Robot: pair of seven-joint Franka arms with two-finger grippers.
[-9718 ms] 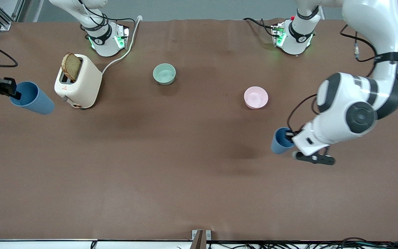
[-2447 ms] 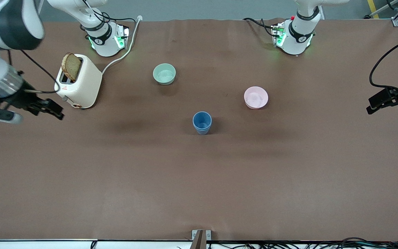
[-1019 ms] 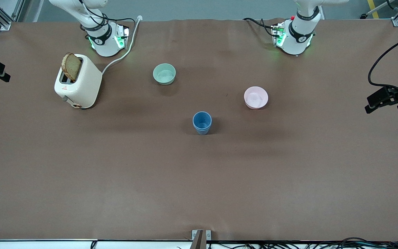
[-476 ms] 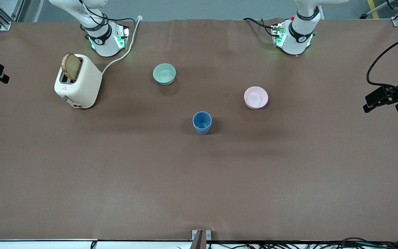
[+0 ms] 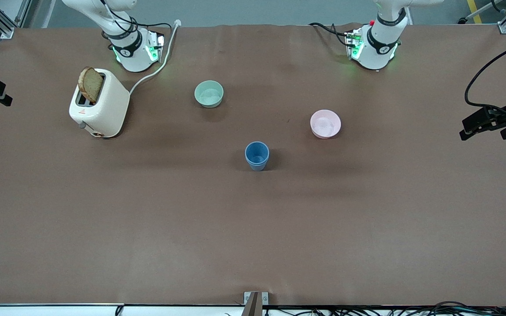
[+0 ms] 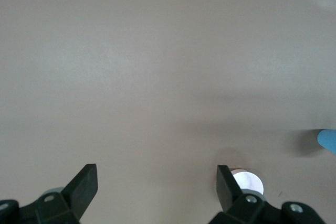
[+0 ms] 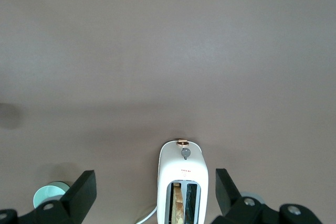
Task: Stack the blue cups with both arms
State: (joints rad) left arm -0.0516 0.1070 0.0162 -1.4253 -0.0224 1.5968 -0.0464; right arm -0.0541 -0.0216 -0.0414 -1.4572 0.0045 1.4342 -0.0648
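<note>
Your blue cups (image 5: 257,155) already sit nested, one inside the other, upright in the middle of the table (image 5: 253,228), nearer the front camera than the mint-green bowl (image 5: 208,93) and the pink bowl (image 5: 325,123). The stack looks finished, so I judge the step in hand to be the retreat.

The left gripper (image 5: 486,127) hangs high over the bare tabletop at the left arm's end, fingers spread wide and holding nothing. The right gripper (image 7: 152,190) hangs high at the right arm's end, looking down on the toaster (image 5: 99,102) with its slice of bread (image 5: 90,84); its fingers are likewise spread and empty.

To finish well, keep both arms high and outboard, and bring neither one low over the middle, where a cable or finger could tip the stack. Keep the right arm above the bread.
</note>
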